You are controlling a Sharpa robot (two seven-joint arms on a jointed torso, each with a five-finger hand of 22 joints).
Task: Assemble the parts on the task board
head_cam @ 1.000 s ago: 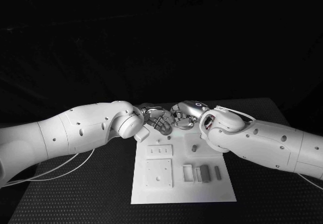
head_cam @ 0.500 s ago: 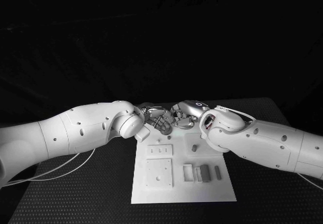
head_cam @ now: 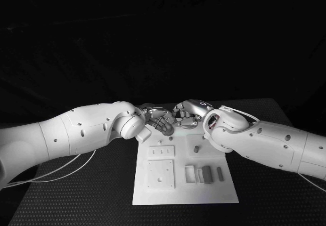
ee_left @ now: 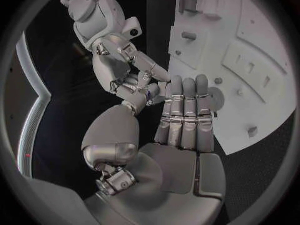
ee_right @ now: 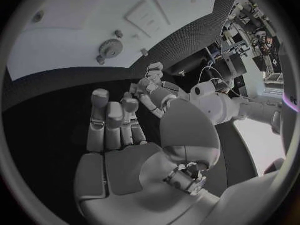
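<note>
The white task board lies in the middle of the table. On it are a slotted plate, a square plate, grey block parts and a short peg. Both hands meet above the board's far end. My left hand keeps its fingers straight and side by side, and I see nothing in them. My right hand reaches its fingertips to the left hand's fingertips. I see no part between the two hands. A gear lies on the board by the left hand's fingertips.
Small pegs stand up from the board beside the left hand. Black textured table surrounds the board on all sides. Both white forearms cross above the board's far corners, and a cable hangs under the left arm.
The right hand has hardly moved. The left hand and the parts on the board have stayed put.
</note>
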